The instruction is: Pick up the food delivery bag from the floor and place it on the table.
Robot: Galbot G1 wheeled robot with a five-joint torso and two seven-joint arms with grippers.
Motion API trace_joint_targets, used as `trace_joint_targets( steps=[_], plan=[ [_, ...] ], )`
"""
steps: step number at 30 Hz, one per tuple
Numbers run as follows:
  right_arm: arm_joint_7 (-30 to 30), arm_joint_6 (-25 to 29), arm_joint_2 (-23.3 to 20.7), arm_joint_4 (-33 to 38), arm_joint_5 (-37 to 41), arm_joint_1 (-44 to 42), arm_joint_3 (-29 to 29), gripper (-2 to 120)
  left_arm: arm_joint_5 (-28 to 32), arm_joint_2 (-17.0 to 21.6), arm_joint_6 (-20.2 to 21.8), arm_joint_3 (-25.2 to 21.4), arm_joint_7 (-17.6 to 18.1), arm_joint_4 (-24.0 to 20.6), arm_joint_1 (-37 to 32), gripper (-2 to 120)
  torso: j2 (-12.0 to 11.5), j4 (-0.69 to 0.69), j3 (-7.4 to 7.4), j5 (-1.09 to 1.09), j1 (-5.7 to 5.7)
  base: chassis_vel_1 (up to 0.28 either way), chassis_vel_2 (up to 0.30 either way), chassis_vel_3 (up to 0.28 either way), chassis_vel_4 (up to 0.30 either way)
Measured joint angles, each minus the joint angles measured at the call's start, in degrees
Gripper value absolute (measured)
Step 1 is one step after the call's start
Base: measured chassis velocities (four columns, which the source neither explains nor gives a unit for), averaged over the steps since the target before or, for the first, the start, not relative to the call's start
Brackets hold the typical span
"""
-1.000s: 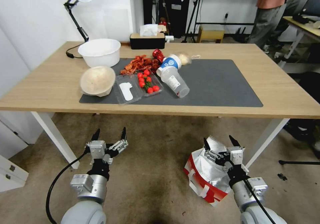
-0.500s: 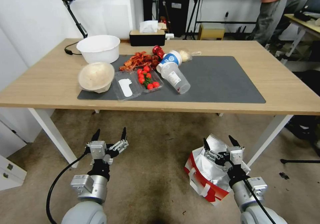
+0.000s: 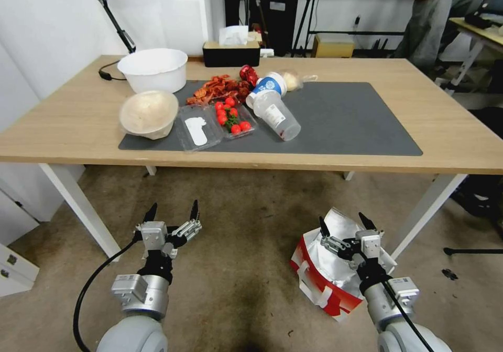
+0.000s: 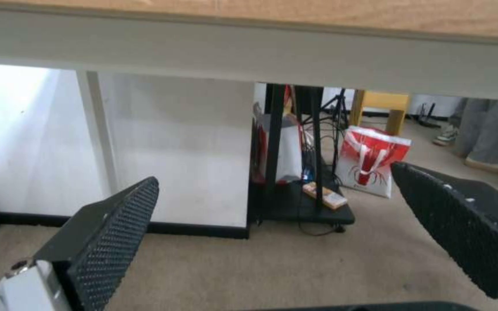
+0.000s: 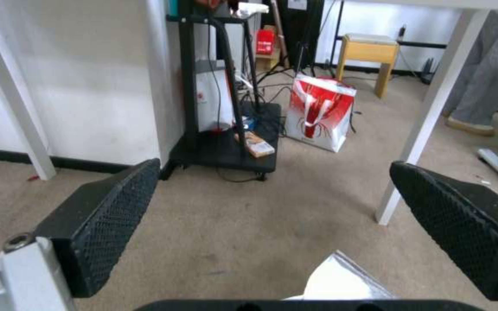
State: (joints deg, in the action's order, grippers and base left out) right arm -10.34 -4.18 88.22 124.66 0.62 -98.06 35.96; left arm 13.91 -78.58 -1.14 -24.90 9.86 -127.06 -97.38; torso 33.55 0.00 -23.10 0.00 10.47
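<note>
Food delivery bag: white w/ red lower band, silver foil lining showing at open top, white strap handles. Sits on floor, directly under and around right gripper; a foil flap shows just below that gripper in right wrist view. Not on table.

Right gripper: jaws spread wide, holding nothing, tips pointing toward table edge, hovering over bag's open mouth. Contact w/ foil: cannot tell.

Left gripper: jaws spread wide, empty, over bare floor, well apart from bag, which lies off to its right. Left wrist view looks under the tabletop.

Table: light-wood top, white legs, ahead of and above both grippers. Right front leg stands just beyond right gripper, near bag.

Dark grey mat: on table, ahead of right gripper.

Items on mat's left part, ahead of left gripper:
- white bowl, far end
- tipped round bowl
- clear tray w/ cherry tomatoes
- red food pile
- clear plastic cup, lying on side
- blue-white cup

Black tissue box: table's far edge.

Red-white paper bag: on floor beyond table, far ahead of right gripper, beside black stand.
</note>
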Motion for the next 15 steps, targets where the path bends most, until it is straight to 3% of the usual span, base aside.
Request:
trace_joint_targets(
  steps=[15],
  plan=[
    [-0.1,0.0,-0.1,-0.3,0.0,0.2,0.0,100,0.1,0.0,-0.2,0.0,0.0,0.3,0.0,100,-3.6,0.0,2.23,0.0,-1.37,0.0,0.0,0.0,0.0]
  ],
)
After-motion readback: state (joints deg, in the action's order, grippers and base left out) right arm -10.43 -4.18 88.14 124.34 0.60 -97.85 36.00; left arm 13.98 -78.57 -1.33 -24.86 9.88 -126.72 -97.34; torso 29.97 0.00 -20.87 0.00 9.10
